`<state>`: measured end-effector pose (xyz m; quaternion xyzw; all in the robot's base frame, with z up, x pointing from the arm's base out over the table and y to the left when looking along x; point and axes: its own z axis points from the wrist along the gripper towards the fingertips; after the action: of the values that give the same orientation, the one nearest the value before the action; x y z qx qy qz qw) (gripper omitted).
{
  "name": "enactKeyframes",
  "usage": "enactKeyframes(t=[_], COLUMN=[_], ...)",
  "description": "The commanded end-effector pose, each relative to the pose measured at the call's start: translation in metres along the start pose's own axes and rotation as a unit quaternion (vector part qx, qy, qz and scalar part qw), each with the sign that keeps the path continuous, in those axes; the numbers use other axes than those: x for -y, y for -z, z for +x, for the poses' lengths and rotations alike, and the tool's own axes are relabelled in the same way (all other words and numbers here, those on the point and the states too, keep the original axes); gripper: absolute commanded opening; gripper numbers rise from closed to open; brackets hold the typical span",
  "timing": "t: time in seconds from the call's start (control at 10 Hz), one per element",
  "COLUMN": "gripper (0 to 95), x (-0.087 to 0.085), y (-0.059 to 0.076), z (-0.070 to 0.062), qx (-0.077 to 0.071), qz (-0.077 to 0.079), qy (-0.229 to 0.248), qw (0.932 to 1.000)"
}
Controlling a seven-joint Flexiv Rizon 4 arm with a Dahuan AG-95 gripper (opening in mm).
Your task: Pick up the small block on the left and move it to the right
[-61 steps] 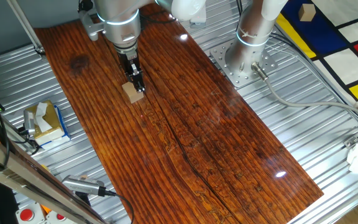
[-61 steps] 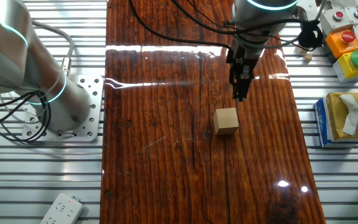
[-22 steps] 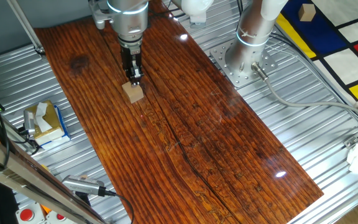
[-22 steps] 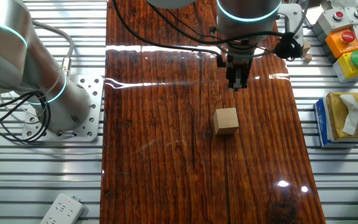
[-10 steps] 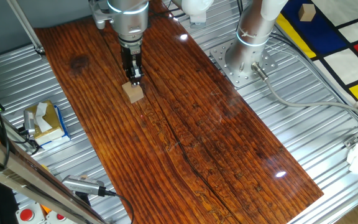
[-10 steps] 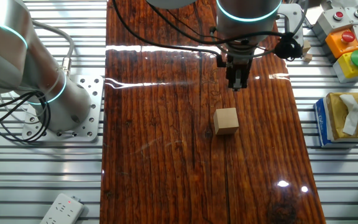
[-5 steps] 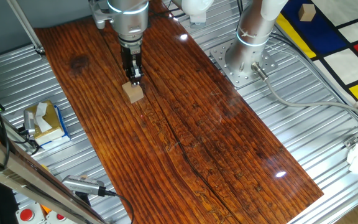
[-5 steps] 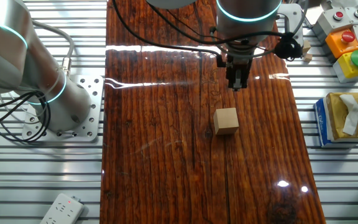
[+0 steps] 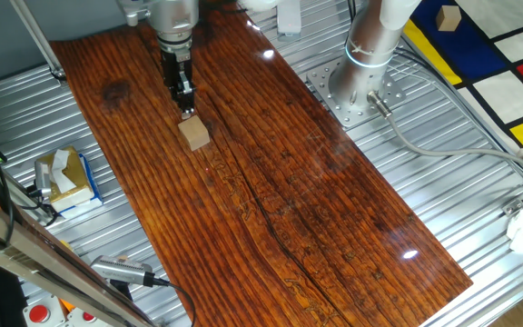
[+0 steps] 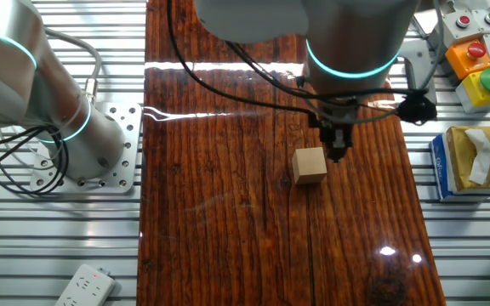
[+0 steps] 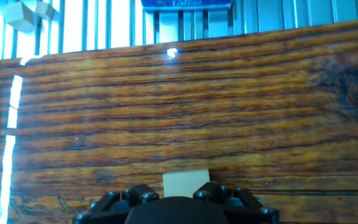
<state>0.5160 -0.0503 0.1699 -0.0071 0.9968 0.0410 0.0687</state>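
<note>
While you scan one fixed view from the left, you meet the tissue box on the metal slats beside the bench, then the pincer pointing down with its tips just above and behind the small block, which sits flat on the dark wood. From the other fixed view your pincer hangs just beside the block's right upper corner, not around it. Through the hand view, you see the block at the bottom edge, partly hidden by the hand's housing. The pincer's tips stand partly apart.
</note>
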Motion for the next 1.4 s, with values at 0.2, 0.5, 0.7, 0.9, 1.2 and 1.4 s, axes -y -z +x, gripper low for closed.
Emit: enactKeyframes(t=[0.2, 0.5, 0.7, 0.9, 1.2, 1.4], gripper=[57.0, 57.0, 57.0, 57.0, 57.0, 57.0], x=[-0.002, -0.012, -0.022, -0.029, -0.033, -0.036], y=[0.004, 0.005, 0.001, -0.003, -0.003, -0.001], z=[0.003, 0.003, 0.005, 0.006, 0.008, 0.011], qx=[-0.007, -0.013, -0.010, -0.008, -0.008, -0.004], qz=[-0.001, 0.002, 0.004, 0.005, 0.004, 0.001], qy=[-0.014, -0.022, -0.029, -0.034, -0.041, -0.049], qw=[0.9999, 0.9997, 0.9995, 0.9994, 0.9991, 0.9988])
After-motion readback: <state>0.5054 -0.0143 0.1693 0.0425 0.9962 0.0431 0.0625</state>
